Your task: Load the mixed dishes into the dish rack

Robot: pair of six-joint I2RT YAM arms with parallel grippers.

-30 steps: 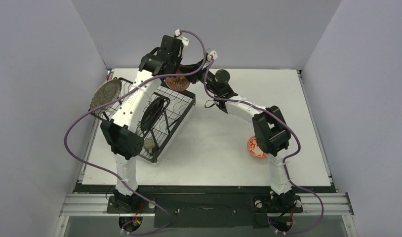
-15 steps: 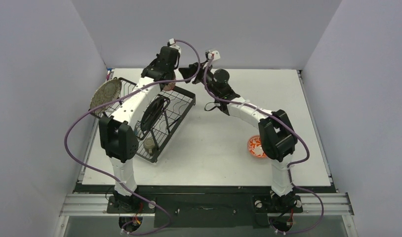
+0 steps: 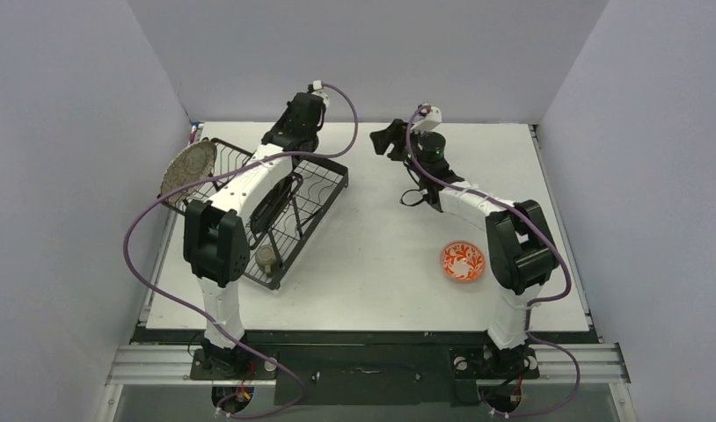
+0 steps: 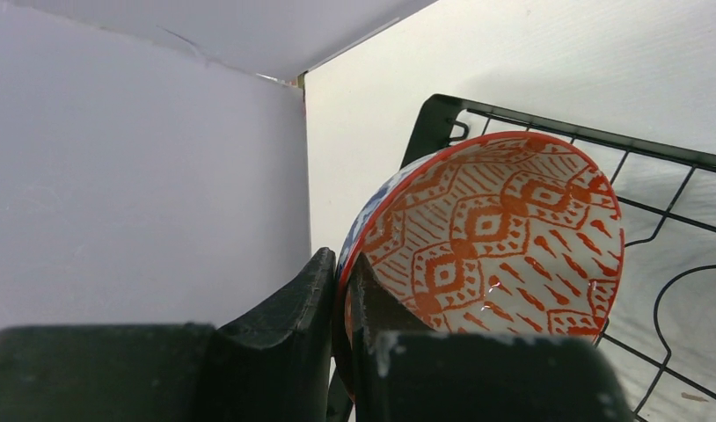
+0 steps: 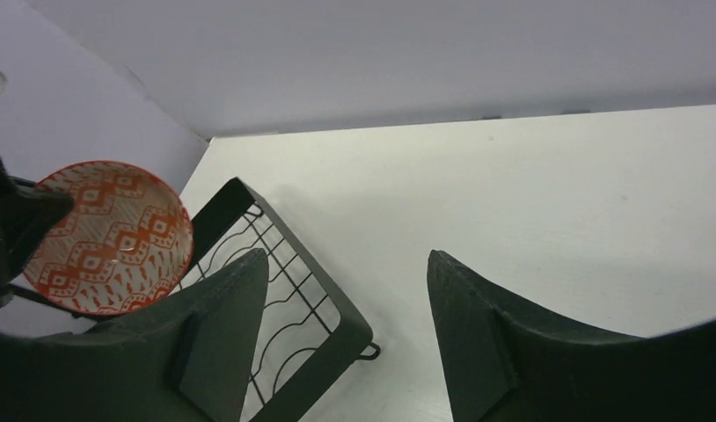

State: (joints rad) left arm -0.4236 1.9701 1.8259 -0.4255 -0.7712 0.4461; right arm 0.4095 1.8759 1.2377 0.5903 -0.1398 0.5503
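Red-orange patterned bowl [image 4: 486, 237] pinched by left fingers [image 4: 275, 325] over rack [image 4: 429, 127].

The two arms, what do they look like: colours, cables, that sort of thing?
Both the left arm and the right arm have white tubular links joined by bulky black joint housings. A purple cable loops loosely along each arm from base to wrist. The left gripper and right gripper each have two matte black, wedge-shaped fingers. No markings are legible.
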